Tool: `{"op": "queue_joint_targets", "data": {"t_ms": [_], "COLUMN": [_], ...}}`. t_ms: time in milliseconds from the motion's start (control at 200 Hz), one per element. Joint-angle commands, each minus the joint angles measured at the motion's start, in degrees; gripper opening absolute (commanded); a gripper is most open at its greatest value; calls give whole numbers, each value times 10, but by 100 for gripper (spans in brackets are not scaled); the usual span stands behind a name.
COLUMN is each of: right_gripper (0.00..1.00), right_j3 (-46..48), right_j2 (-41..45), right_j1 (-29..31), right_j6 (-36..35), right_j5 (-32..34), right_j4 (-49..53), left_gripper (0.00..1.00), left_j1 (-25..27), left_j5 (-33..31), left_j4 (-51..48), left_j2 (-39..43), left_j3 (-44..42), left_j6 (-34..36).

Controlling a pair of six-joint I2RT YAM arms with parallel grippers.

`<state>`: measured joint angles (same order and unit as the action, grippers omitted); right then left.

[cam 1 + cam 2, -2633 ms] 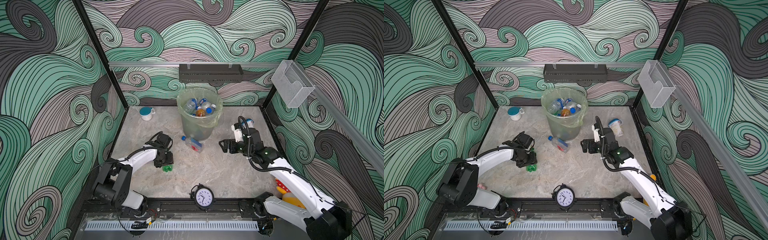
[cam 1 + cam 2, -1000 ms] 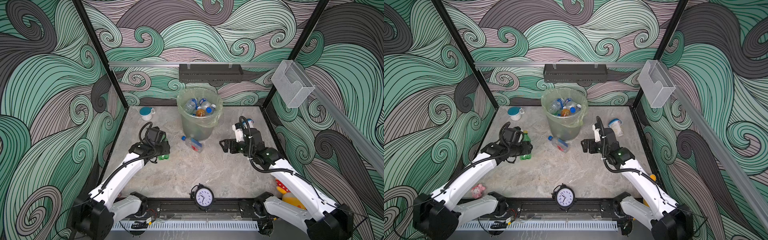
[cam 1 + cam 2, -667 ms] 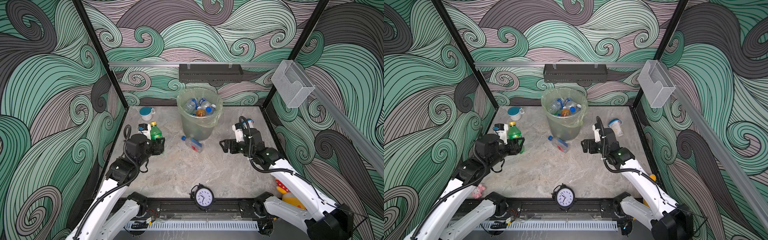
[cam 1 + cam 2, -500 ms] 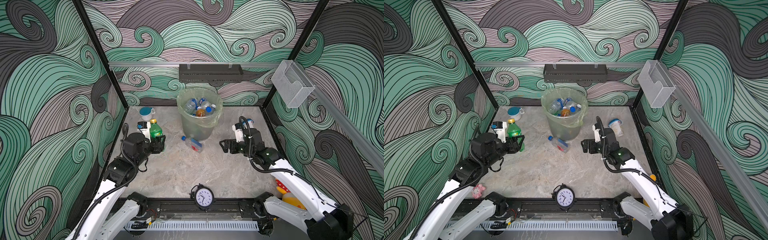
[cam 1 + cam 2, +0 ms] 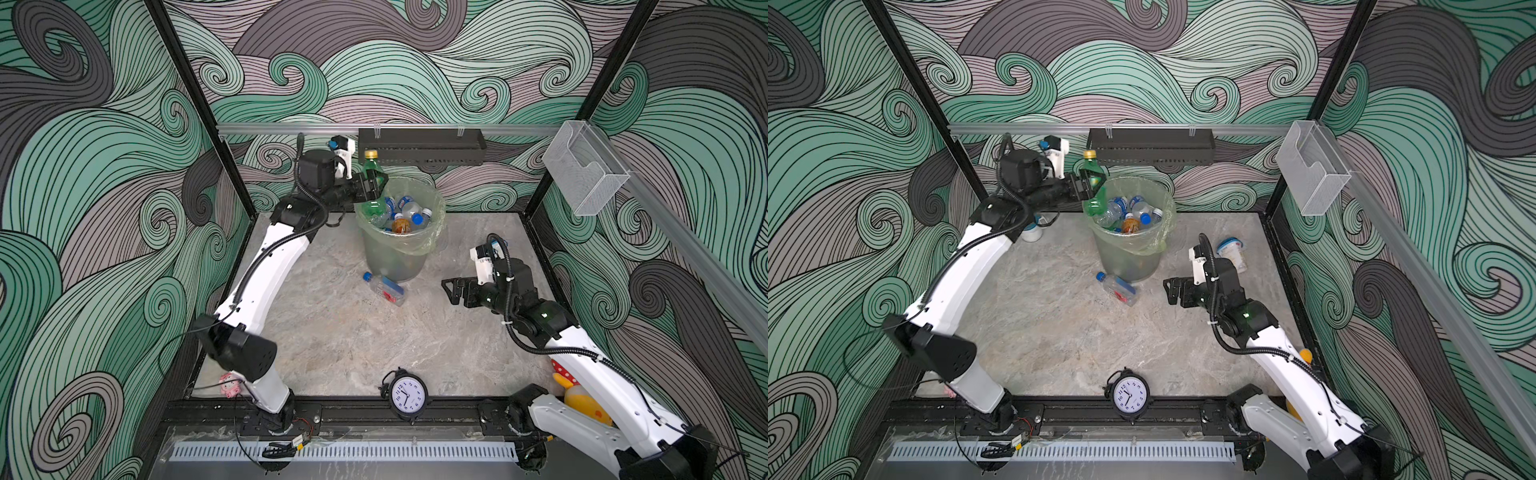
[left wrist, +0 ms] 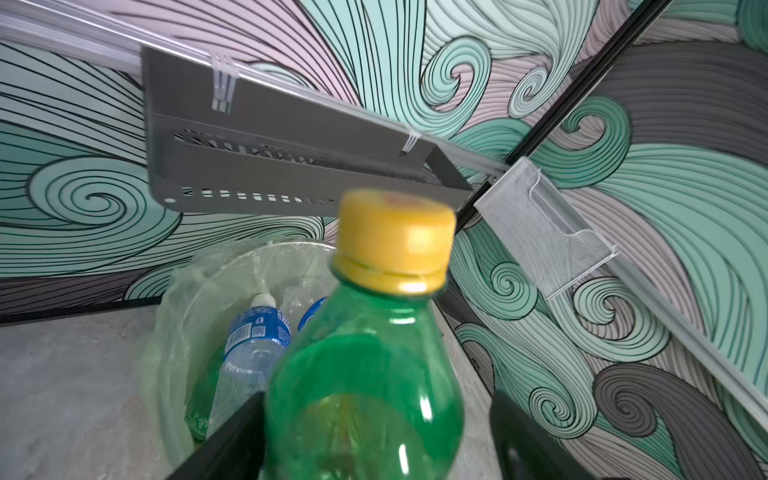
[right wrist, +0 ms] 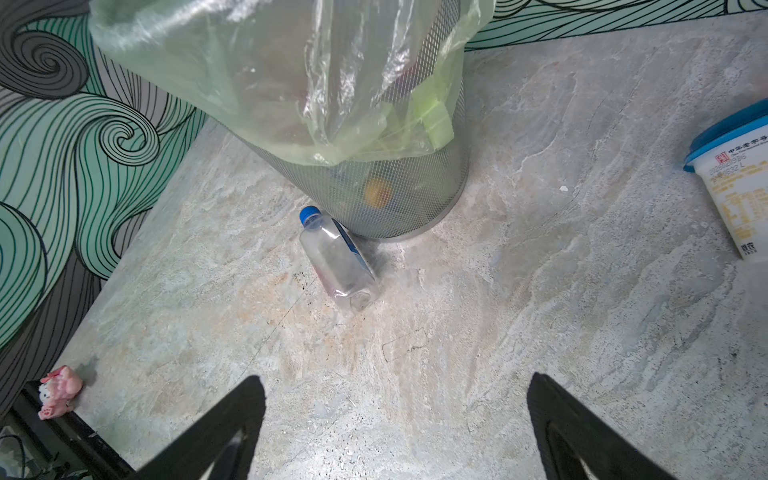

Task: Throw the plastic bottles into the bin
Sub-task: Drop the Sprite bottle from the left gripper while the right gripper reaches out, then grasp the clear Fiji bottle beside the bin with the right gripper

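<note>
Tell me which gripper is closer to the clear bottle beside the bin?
Right. The right gripper hovers low beside the clear bottle, apart from it; the left gripper is up at the bin rim around a green bottle.

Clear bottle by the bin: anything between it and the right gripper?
Nothing visible. Only bare table lies between the open right gripper and the clear bottle; the bin stands beyond it.

A small black alarm clock (image 5: 405,395) stood at the front edge of the marble-patterned desk (image 5: 353,340). A pink toy (image 5: 229,384) lay at its front left corner and a yellow duck toy (image 5: 582,401) at the front right. A white blue-lidded tub (image 5: 1233,253) was near the right wall. A dark perforated tray (image 5: 419,145) and a clear mesh-patterned box (image 5: 582,174) hung on the rails.
</note>
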<state>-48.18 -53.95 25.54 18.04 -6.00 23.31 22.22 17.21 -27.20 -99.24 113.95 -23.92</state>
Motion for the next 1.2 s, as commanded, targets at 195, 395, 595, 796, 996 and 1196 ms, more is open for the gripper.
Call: {"op": "queue_joint_targets", "data": {"t_ms": [195,395,595,796,996,1196], "right_gripper": [98,95,89,86,86,86], "right_j3": [33,22,3,-17,-53,-114], "right_j2": [16,-49,-161,-256,-341,-418], "right_j1": [11,67,100,133,157,172], "right_j6": [-22,-57,-75,-95,-126,-164], "right_j5": [-55,-40,-48,-23,3,42], "right_j4": [-59,-108,-170,-208,-221,-185], "left_gripper": [90,90,90,90,90,90], "left_j1": [-2,-21,-46,-60,-63,-64], "left_j5": [-47,-121,-188,-239,-245,-243], "left_j4": [-19,-82,-132,-200,-228,-243], "left_j2": [168,306,420,510,564,593], "left_j3": [-203,-320,-436,-493,-539,-558], "left_j6": [24,34,27,23,21,24]}}
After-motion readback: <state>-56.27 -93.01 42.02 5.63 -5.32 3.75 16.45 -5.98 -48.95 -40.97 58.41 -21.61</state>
